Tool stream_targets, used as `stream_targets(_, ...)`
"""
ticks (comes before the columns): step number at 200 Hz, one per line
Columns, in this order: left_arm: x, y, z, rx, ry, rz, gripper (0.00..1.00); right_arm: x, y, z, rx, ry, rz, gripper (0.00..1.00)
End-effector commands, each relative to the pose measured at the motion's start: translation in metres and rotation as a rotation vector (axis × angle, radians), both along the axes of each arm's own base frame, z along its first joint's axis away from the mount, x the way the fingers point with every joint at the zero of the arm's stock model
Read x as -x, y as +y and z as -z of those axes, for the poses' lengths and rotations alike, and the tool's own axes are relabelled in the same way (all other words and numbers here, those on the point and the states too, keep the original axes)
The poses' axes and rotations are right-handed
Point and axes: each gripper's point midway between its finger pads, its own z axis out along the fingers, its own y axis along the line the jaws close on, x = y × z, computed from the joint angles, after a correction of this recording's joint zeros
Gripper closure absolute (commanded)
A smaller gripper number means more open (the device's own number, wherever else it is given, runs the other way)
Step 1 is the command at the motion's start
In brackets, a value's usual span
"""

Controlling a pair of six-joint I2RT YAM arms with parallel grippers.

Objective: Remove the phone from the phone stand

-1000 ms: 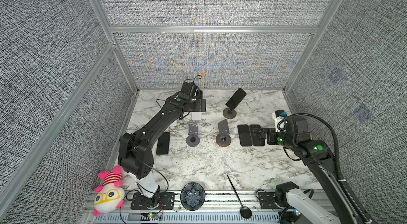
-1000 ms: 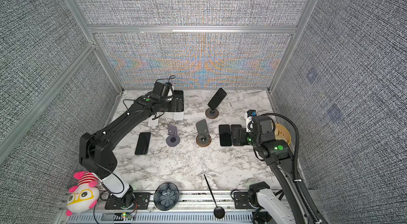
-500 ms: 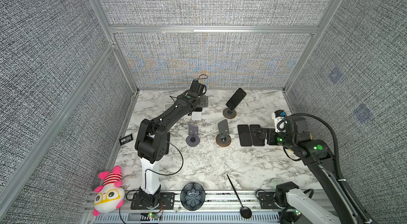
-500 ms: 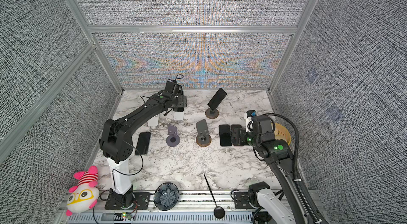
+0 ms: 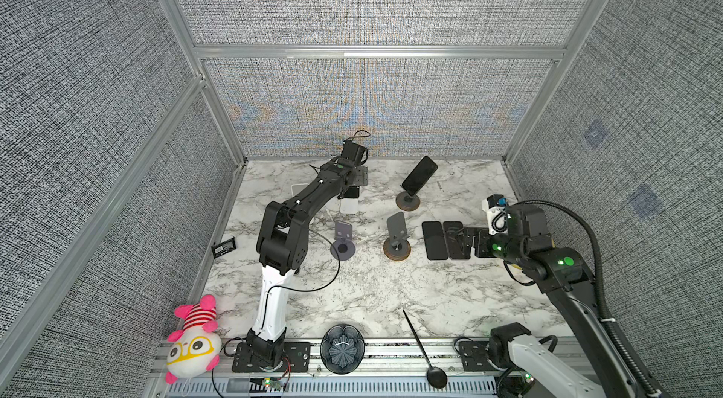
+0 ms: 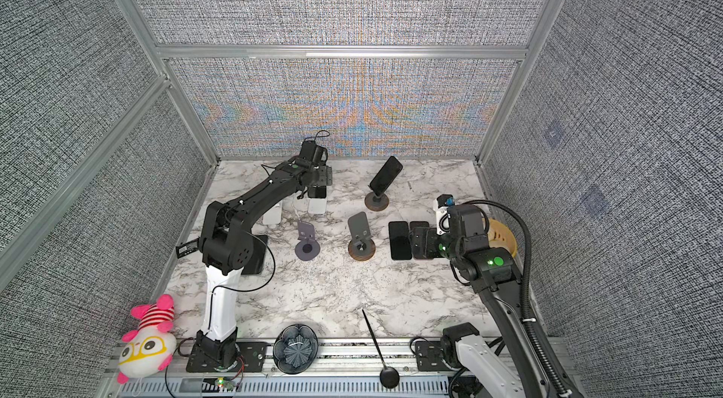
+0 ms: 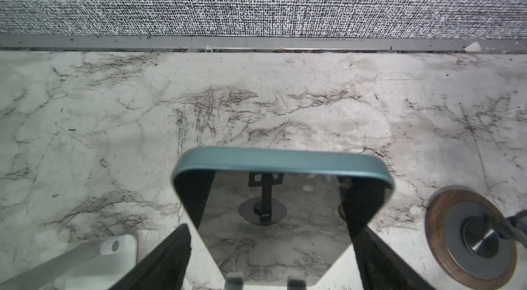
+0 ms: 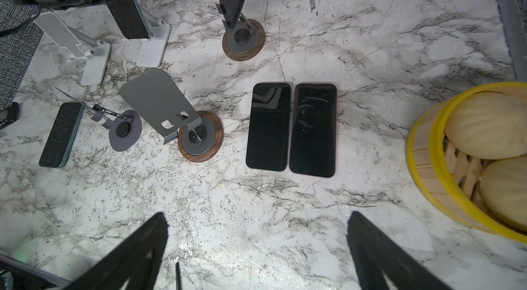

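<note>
A teal-edged phone (image 7: 282,217) leans on a white stand (image 5: 349,206) at the back left. My left gripper (image 7: 275,231) is open and straddles it, one finger outside each long edge, close but not pressing. The stand's two lips hold the phone's lower edge. In the right wrist view this phone (image 8: 129,9) shows under the left gripper. A second black phone (image 5: 419,180) rests on a round wooden-based stand (image 5: 407,201) at the back. My right gripper (image 8: 256,217) hangs open and empty, high at the right.
Two phones (image 8: 268,126) (image 8: 312,129) lie flat beside an empty grey stand (image 5: 397,237). An empty purple stand (image 5: 342,243), another white stand (image 6: 274,214) and a flat phone (image 6: 256,255) are left. A yellow bun steamer (image 8: 422,160) stands far right. Plush toy (image 5: 193,341), bowl (image 5: 342,349), spoon (image 5: 422,345) line the front.
My left arm's elbow has swung right toward the middle while its gripper stayed at the white stand, its jaws narrowing slightly round the phone. The right arm has not moved.
</note>
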Motion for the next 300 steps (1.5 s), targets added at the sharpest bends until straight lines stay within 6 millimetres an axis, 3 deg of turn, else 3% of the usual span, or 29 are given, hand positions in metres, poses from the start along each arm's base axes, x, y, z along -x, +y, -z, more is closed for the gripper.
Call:
stream_targets(1,0.0,0.003,0.004,-0.019,0.012,-0.011,0.1,-0.002,-0.001,-0.001,0.016,-0.008,-0.004,0.02)
stream_targets(114,-0.003,0.005,0.016,-0.034,0.035,-0.015,0.25,-0.002,-0.001,-0.002,0.018,-0.011,-0.006,0.02)
stream_targets(160,-0.003,0.007,0.012,-0.037,0.031,-0.018,0.3,-0.001,-0.002,-0.002,0.019,-0.014,-0.002,0.02)
stream_targets(244,0.008,0.011,-0.016,-0.024,0.01,-0.006,0.33,-0.002,-0.002,0.0,0.016,-0.012,0.0,0.02)
stream_targets(300,0.018,0.013,-0.052,0.007,-0.039,0.009,0.36,-0.001,-0.002,-0.001,0.015,-0.014,-0.002,0.02)
